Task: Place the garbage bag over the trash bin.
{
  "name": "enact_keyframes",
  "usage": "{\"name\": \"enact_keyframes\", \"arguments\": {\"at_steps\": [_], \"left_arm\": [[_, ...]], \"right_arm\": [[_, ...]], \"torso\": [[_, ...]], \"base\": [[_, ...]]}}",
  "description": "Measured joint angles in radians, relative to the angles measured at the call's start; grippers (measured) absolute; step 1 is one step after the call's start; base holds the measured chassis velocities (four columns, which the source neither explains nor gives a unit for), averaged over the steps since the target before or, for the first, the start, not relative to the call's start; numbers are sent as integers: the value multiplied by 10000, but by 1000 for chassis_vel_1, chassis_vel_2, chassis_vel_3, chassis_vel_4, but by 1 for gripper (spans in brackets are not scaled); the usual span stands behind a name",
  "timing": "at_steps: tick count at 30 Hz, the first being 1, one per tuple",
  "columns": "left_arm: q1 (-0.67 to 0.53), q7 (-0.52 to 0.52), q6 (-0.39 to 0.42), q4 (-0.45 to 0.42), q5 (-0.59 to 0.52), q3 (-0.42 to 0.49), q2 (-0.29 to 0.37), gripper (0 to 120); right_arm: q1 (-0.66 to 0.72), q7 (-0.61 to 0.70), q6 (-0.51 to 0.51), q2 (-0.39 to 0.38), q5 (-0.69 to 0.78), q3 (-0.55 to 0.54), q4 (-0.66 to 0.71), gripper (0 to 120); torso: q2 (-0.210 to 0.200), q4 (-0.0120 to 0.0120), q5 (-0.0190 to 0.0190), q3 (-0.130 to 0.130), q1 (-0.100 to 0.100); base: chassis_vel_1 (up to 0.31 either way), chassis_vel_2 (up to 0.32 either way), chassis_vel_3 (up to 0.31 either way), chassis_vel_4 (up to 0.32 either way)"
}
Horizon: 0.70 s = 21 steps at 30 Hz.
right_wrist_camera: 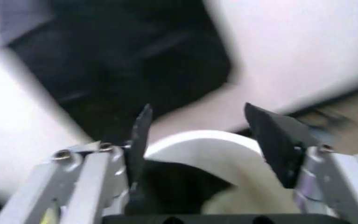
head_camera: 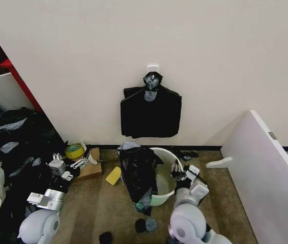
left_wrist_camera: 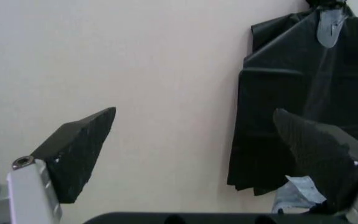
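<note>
The right gripper [head_camera: 180, 172] reaches to the round white plastic bin's [head_camera: 168, 168] rim, fingers wide. A crinkly black plastic bag [head_camera: 138, 170] drapes its side. The left gripper [head_camera: 73, 161] waits, wide.

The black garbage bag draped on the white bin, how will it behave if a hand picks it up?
The thin crinkly black plastic garbage bag hangs in loose folds over one side of the round white plastic trash bin, so it is probably floppy and would sag from any pinch point. Its slight gloss suggests it may slip. It looks light.
</note>
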Motion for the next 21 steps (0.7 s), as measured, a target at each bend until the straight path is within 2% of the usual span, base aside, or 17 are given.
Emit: {"name": "enact_keyframes", "arguments": {"at_steps": [3,4,10,14,18,19,21], "left_arm": [[22,-16,0,-34,35,7,-5,100],[22,-16,0,-34,35,7,-5,100],[118,-46,3,-104,92,-45,3,100],[170,-73,2,-138,118,-83,5,100],[302,-303,28,-310,223,-18,-10,100],[302,-303,28,-310,223,-18,-10,100],[450,-619,209,-573,313,230,-24,100]], "right_arm": [[366,-913,-1359,-681,-128,-255,162,74],[366,-913,-1359,-681,-128,-255,162,74],[1005,-2171,-3560,-1241,795,-331,386,98],[1269,-2182,-4029,-1111,426,-419,258,97],[1378,-1993,-4276,-982,373,-493,78,81],[1378,-1993,-4276,-982,373,-493,78,81],[1374,-1972,-4277,-942,366,-499,26,71]], "torso": [[0,1,1,1,0],[0,1,1,1,0],[0,1,1,1,0],[0,1,2,1,0],[0,1,1,1,0],[0,1,1,1,0],[0,1,1,0,0]], "base": [[0,0,0,0],[0,0,0,0],[0,0,0,0],[0,0,0,0],[0,0,0,0],[0,0,0,0],[0,0,0,0]]}}
